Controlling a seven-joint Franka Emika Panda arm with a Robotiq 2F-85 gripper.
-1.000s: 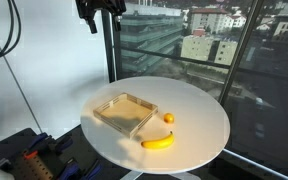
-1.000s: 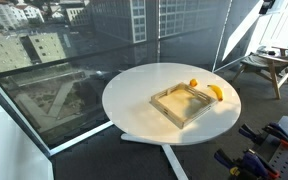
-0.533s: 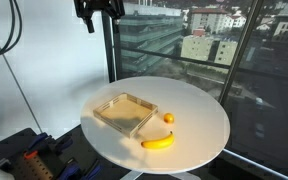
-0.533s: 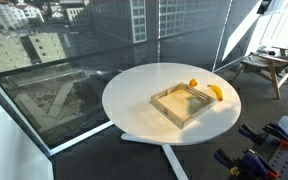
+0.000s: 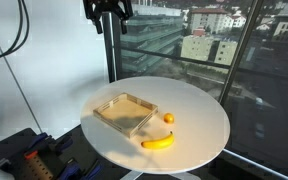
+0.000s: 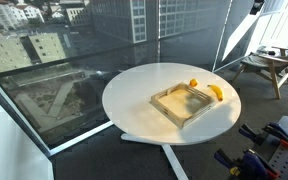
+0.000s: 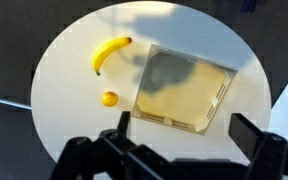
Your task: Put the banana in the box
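My claw (image 5: 108, 22) hangs spread and empty, well above the box (image 5: 124, 113). The banana (image 5: 159, 142) lies on the table (image 5: 199, 125) just outside the box, beside one corner, with the small orange (image 5: 168, 118) near it. Coming down, I could clip the box wall or send the orange rolling, and the curved banana may twist out of a skewed pinch.

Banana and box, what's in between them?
Between the banana and the box is just bare table, in the wrist view; the orange sits aside.
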